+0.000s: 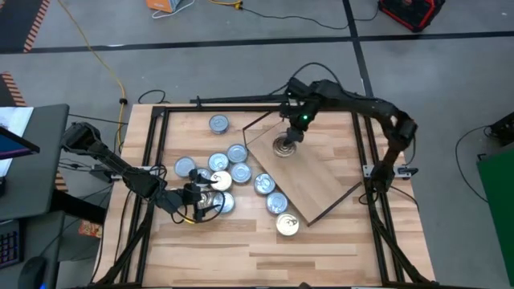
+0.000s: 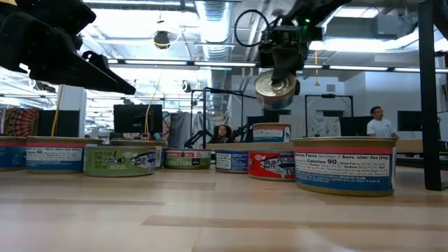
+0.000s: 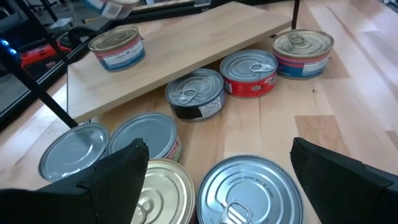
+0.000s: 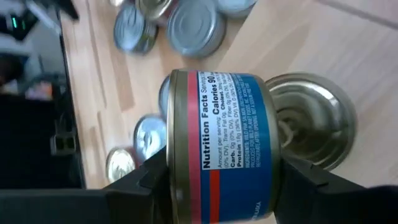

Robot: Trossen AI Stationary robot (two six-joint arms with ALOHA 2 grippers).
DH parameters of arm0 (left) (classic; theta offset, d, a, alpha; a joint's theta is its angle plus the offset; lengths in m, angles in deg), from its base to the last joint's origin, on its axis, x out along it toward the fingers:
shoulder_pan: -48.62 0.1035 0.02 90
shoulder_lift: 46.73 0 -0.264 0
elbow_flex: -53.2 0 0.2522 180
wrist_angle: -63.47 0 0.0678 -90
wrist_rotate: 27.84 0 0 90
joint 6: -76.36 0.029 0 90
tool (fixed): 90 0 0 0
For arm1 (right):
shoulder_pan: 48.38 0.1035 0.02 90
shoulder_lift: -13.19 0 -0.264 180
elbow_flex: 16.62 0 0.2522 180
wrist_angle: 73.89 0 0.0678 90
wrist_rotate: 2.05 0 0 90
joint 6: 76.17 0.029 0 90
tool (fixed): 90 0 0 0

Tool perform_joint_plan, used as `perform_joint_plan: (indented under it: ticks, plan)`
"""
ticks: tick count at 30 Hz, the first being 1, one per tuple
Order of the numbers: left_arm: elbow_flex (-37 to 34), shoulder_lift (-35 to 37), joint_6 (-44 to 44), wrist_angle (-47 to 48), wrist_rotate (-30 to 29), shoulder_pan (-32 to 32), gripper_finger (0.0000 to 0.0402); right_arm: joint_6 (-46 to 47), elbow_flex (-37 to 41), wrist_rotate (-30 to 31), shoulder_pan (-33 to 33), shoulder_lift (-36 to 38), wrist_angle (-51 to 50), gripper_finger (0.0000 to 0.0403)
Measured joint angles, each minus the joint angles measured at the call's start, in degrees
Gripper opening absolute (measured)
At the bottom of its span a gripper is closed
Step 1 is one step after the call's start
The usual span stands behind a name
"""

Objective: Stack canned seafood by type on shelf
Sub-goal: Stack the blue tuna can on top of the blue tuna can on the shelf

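Observation:
The shelf (image 1: 321,172) is a light-wood board lying askew on the table's right half. One tin (image 1: 285,147) stands on it near its far corner. Just above that tin my right gripper (image 1: 294,133) is shut on a blue-and-red-labelled tin (image 4: 217,149), which shows tilted in the low view (image 2: 276,87). Several more tins (image 1: 229,168) lie in a cluster on the table left of the shelf. My left gripper (image 3: 217,186) is open low over the cluster's near side. Its fingers stand on either side of a silver-lidded tin (image 3: 249,190) without touching it. My right gripper pinches the tin between its two fingers, one on the lid side (image 4: 173,162) and one on the bottom side (image 4: 273,162). The tin sits on edge, its labelled side wall toward the wrist. The fingers slant down from above. The tin hangs tilted, clear of the tin (image 4: 314,121) below.
A lone tin (image 1: 218,124) stands at the far left. Further tins (image 1: 275,202) lie along the shelf's near-left edge, one (image 1: 287,225) by its near corner. Dark frame rails (image 1: 152,160) border the table. People (image 2: 379,122) are in the room behind.

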Motion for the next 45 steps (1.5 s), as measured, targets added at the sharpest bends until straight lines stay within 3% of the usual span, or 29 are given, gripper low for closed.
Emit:
perform_joint_plan:
  ticks: [9, 19, 45]
  plan:
    - [0.0, 0.0, 0.3, -0.9, 0.0, 0.0, 0.0377, 5.3, 9.4, -6.4, -4.2, 2.1, 7.9, 0.022]
    - [0.0, 0.0, 0.5, -0.8, 0.0, 0.0, 0.0377, 8.6, 9.5, -9.0, -6.5, 1.0, 12.0, 0.0225]
    - [0.0, 0.0, 0.8, -0.8, -0.1, 0.0, 0.0377, 13.1, 9.4, -8.1, -5.4, 1.0, 13.7, 0.0228]
